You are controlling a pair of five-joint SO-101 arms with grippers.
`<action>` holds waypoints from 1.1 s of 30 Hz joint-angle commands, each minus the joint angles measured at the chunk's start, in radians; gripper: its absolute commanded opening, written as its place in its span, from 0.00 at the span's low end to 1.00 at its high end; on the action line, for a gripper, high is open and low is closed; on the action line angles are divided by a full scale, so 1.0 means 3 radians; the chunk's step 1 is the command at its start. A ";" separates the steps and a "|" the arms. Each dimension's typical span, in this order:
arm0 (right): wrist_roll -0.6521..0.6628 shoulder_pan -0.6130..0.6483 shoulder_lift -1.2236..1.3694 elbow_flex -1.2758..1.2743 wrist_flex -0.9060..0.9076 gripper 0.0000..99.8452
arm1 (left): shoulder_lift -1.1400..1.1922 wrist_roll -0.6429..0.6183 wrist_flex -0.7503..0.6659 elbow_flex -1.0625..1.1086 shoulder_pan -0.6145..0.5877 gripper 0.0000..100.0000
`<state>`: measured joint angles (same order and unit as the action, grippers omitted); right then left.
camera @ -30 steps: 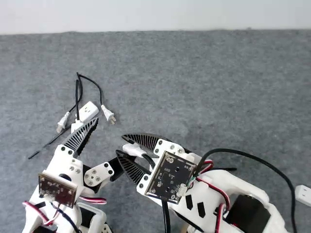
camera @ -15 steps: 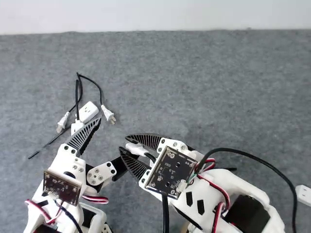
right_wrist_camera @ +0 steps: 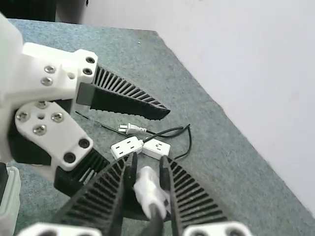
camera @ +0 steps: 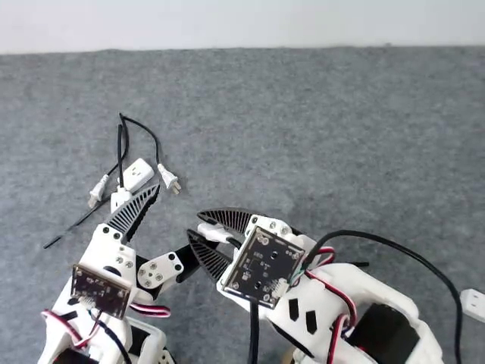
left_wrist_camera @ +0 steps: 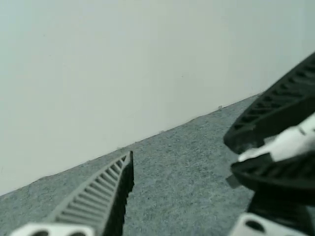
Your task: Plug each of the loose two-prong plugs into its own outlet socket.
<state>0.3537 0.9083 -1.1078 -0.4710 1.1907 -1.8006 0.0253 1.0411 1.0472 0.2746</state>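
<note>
one plug (right_wrist_camera: pixel 147 192), clamped in right pincer (right_wrist_camera: pixel 147 159)

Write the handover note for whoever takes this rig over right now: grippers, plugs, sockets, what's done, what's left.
Left gripper: open, holding nothing, next to the sockets.
Right gripper: shut on a white plug, close beside the left gripper.
Two white outlet sockets lie near each other on the grey mat. Two loose plugs lie by them, one on either side.
Done: one plug is in the right gripper. No plug is seen seated in a socket.
Left: seat the held plug, then the two loose plugs, each in its own outlet.
</note>
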 commanded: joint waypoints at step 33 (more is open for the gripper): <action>0.0425 -0.0534 0.0023 -0.0159 0.0529 0.07 | -0.0082 -0.0031 -0.0118 -0.0125 -0.0404 0.38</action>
<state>0.4611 0.8117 -1.1078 -0.4710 1.2797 -1.7990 0.0253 1.0411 1.0503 0.1918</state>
